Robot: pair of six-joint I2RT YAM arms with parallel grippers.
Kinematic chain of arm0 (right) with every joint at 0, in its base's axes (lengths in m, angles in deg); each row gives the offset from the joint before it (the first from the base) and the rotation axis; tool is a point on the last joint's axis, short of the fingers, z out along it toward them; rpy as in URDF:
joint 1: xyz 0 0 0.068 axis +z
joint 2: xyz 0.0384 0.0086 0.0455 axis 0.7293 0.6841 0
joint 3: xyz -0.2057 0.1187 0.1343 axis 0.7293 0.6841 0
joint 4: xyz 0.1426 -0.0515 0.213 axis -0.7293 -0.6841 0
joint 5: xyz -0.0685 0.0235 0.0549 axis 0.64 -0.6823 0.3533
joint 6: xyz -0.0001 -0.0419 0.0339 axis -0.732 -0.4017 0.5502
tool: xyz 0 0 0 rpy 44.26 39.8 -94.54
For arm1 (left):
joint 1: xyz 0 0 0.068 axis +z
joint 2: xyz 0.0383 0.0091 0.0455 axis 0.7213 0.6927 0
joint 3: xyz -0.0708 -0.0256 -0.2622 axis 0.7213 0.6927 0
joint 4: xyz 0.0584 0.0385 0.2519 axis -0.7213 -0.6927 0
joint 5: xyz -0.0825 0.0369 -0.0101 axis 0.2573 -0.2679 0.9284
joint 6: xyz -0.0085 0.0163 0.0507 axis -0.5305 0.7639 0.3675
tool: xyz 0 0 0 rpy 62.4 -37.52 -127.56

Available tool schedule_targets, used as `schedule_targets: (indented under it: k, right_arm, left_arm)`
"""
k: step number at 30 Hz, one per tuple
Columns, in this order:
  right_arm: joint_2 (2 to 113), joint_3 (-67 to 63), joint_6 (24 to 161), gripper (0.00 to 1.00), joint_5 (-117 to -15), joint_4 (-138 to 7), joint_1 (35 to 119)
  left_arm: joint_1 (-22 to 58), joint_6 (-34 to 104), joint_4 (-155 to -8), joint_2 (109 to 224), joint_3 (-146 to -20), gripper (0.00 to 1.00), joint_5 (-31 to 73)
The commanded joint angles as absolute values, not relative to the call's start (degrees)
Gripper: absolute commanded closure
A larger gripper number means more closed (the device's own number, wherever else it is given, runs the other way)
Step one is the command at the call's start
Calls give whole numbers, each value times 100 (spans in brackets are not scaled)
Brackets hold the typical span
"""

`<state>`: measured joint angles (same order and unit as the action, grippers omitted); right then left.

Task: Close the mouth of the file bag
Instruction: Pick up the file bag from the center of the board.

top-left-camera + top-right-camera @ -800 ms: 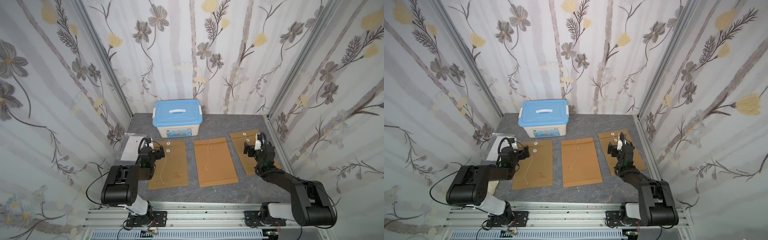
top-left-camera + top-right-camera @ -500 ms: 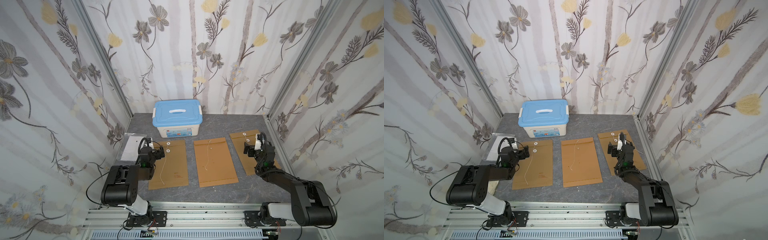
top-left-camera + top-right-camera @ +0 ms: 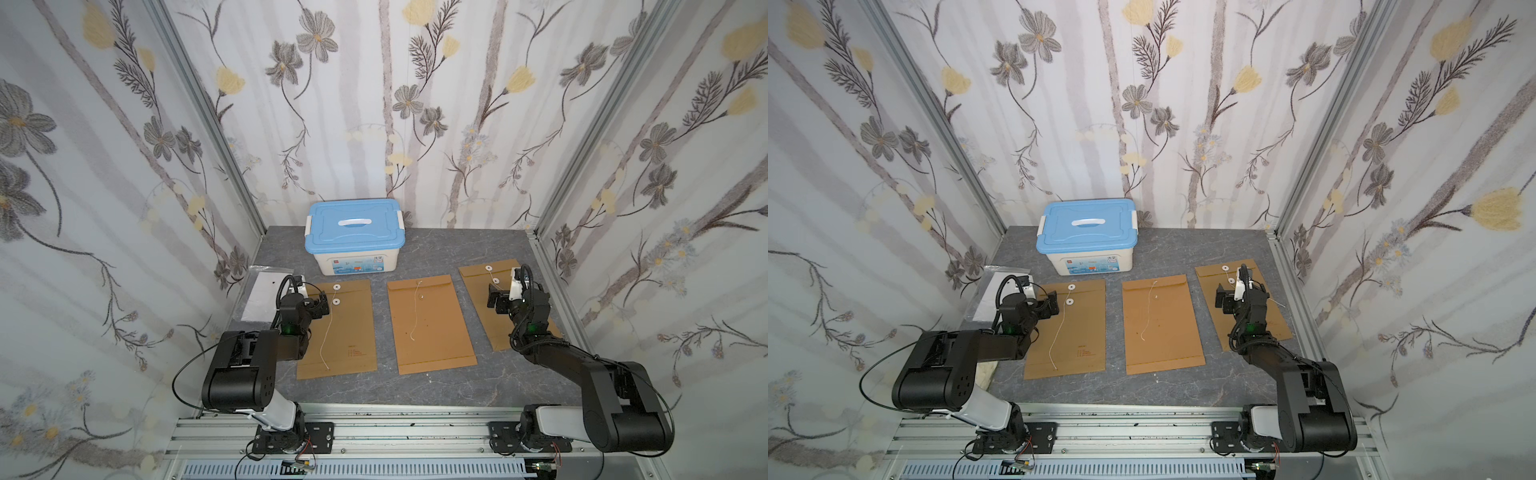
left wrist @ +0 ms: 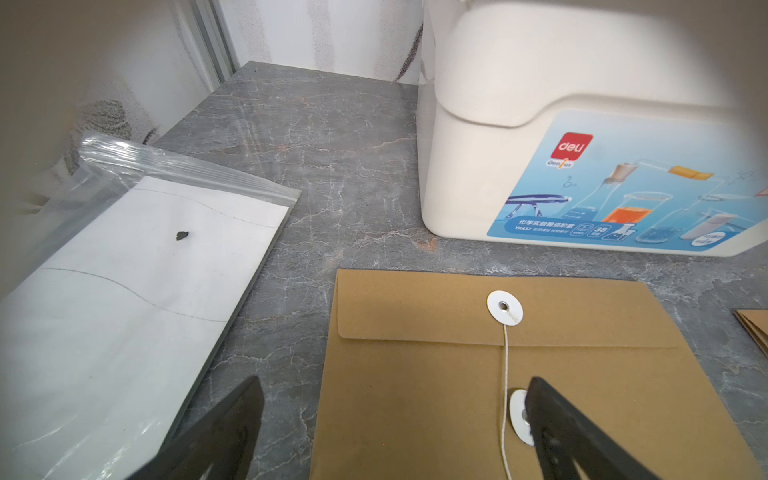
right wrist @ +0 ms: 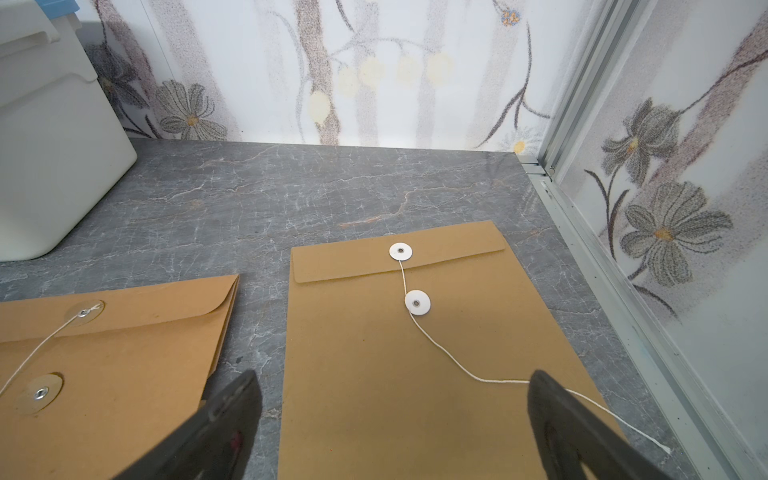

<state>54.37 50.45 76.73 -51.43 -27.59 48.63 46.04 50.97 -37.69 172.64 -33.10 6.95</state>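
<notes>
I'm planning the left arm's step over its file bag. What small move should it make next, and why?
Probably lower the left gripper and pinch the string just above the lower white button. Its jaws stand open and empty over the left file bag, whose flap is folded down, and the string lies loose, not wound round that button.

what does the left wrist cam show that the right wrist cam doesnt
Only the left wrist view: the clear zip bag holding a white sheet, the left file bag, and the label on the storage box. Only the right wrist view: the right file bag, its string trailing sideways past one jaw. Both: the storage box, the grey table, the middle file bag (just a sliver in the left wrist view), and that arm's own jaws, open.
</notes>
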Motion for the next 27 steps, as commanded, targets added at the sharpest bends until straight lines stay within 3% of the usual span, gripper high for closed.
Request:
schedule_targets:
  k: [1,12,20,27]
  right_arm:
    - [5435,5027,7622,0,-5224,-2472,4862]
    - [5403,5056,7601,0,-5308,-2441,4860]
    - [4873,4161,7341,0,-6042,-4529,4964]
    - [3399,4011,8355,0,-6082,-5493,4961]
  left_arm:
    - [4607,5183,-3592,17261,-3345,0,702]
    - [4599,5175,-3596,17210,-3336,0,659]
    - [4459,5211,-5331,15978,-3713,0,831]
    - [4415,4460,-6360,14819,-4313,0,1378]
